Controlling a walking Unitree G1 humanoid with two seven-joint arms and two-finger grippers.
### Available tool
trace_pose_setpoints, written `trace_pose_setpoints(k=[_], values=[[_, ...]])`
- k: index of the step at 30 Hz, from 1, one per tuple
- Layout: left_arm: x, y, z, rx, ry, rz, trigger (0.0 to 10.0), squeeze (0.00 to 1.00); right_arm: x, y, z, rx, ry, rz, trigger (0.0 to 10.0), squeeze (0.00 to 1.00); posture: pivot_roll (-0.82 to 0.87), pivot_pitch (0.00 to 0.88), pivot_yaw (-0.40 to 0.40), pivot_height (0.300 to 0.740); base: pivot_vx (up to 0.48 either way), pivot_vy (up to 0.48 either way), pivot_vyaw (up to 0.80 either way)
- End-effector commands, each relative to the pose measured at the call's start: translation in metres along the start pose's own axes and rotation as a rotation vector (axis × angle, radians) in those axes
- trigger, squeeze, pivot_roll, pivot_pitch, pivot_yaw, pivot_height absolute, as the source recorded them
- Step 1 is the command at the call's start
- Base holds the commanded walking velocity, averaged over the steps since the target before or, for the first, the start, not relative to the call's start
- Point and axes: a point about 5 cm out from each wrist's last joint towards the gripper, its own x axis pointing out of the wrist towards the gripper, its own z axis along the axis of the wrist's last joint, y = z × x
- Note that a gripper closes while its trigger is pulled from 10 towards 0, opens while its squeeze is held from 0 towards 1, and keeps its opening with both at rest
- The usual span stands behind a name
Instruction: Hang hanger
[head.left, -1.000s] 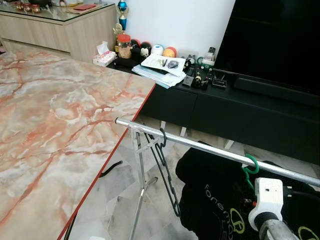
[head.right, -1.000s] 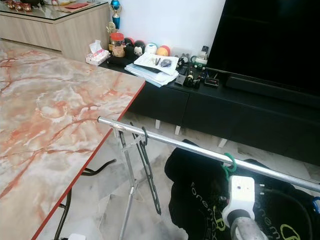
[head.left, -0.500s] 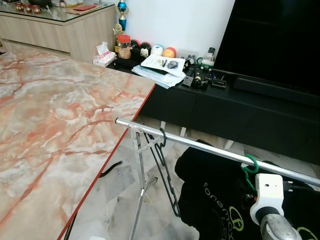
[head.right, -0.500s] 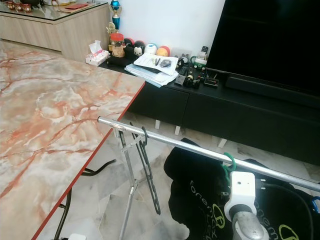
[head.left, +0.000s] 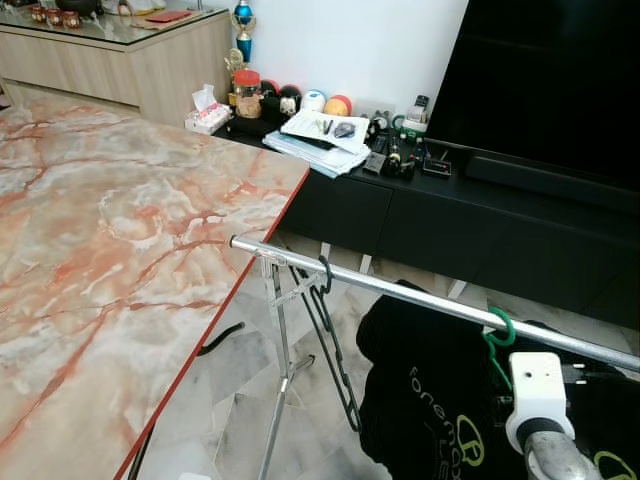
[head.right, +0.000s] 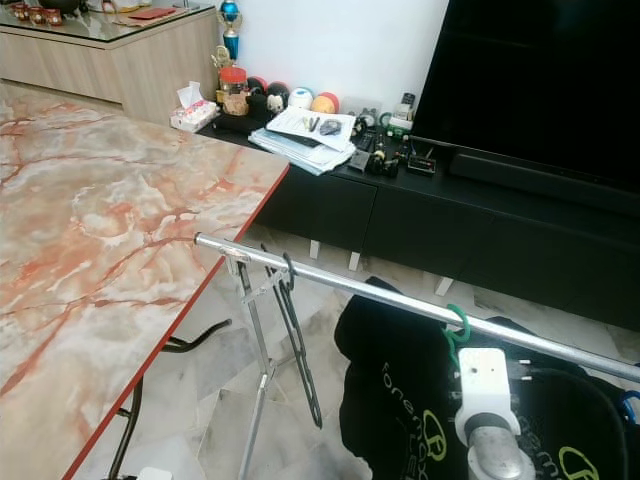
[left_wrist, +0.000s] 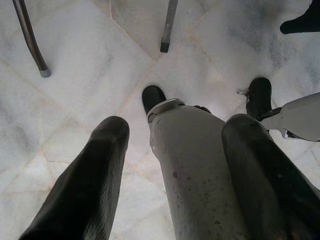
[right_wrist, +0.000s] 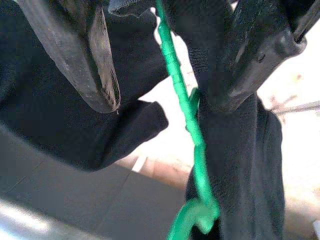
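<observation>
A green hanger (head.left: 499, 330) carrying a black T-shirt (head.left: 440, 400) sits with its hook over the metal rail (head.left: 400, 293) at the lower right of the head view, the shirt draping below toward the marble floor (head.left: 240, 400). In the right wrist view, the right gripper (right_wrist: 167, 55) stands with its two fingers spread on either side of the hanger's green neck, and neither finger appears to press on it; the shirt's dark cloth lies close around them. By the look of it the hanging is done or all but done, with the hook resting on the rail; what seems left is to draw the right arm clear without tugging the shirt. A black hanger (head.left: 330, 340) hangs bare on the same rail near its left end, beside the rack's upright leg (head.left: 283, 370). The left gripper (left_wrist: 172, 170) hangs idle, pointing down at the floor, its fingers parted and empty. A marble-patterned table (head.left: 110, 260) takes up the left of the frame; a dark television (head.left: 560, 80) and a low black cabinet (head.left: 440, 215) strewn with papers (head.left: 320, 135) run along the top.
</observation>
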Motion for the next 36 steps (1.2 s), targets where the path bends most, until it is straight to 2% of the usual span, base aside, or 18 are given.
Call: trace_pose_setpoints(k=[1,2,4,6,8,9,11,14,19,25,29,36], values=[[0.0,-0.002,-0.007,0.008,0.032,-0.01,10.0,0.0,0.002,0.005,-0.002,-0.009,0.01,0.026,10.0,0.0,0.03,0.075,-0.069,0.74,0.0,0.0,0.0],[0.0,-0.002,-0.007,0.008,0.032,-0.01,10.0,0.0,0.002,0.006,-0.002,-0.009,0.01,0.033,10.0,0.0,0.03,0.075,-0.069,0.74,0.0,0.0,0.0],[0.0,-0.002,-0.007,0.008,0.031,-0.01,10.0,0.0,0.002,0.02,0.001,0.004,-0.016,0.129,10.0,0.0,0.03,0.076,-0.069,0.74,0.0,0.0,0.0],[0.0,-0.002,-0.007,0.008,0.031,-0.01,10.0,0.0,0.002,0.024,0.005,0.016,-0.043,0.158,10.0,0.0,0.03,0.076,-0.069,0.74,0.0,0.0,0.0],[0.0,-0.002,-0.006,0.009,0.031,-0.01,10.0,0.0,0.001,0.026,0.017,0.038,-0.133,0.171,10.0,0.0,0.03,0.078,-0.069,0.74,0.0,0.0,0.0],[0.0,-0.002,-0.006,0.009,0.031,-0.01,10.0,0.0,0.001,0.026,0.017,0.038,-0.133,0.171,10.0,0.0,0.03,0.078,-0.069,0.74,0.0,0.0,0.0],[0.0,-0.002,-0.006,0.009,0.031,-0.009,10.0,0.0,0.0,0.025,0.028,0.083,-0.203,0.173,10.0,0.0,0.03,0.079,-0.068,0.74,0.0,0.0,0.0],[0.0,-0.002,-0.006,0.008,0.032,-0.01,10.0,0.0,0.001,0.024,0.03,0.095,-0.219,0.166,10.0,0.0,0.03,0.079,-0.068,0.74,0.0,0.0,0.0],[0.0,-0.002,-0.006,0.006,0.031,-0.011,10.0,0.0,0.006,0.021,0.022,0.075,-0.192,0.143,10.0,0.0,0.03,0.08,-0.068,0.74,0.0,0.0,0.0],[0.0,-0.002,-0.006,0.002,0.029,-0.008,10.0,0.0,0.011,0.018,0.012,0.097,-0.134,0.084,10.0,0.0,0.04,0.08,-0.067,0.74,0.0,0.0,0.0],[0.0,-0.002,-0.006,0.001,0.029,-0.008,10.0,0.0,0.014,0.021,0.006,0.1,-0.094,0.078,10.0,0.0,0.04,0.079,-0.064,0.74,0.0,0.0,0.0],[0.0,-0.001,-0.005,0.001,0.027,-0.008,10.0,0.0,0.019,0.029,0.002,0.175,-0.065,0.104,10.0,0.0,0.05,0.077,-0.061,0.74,0.0,0.0,0.0]])
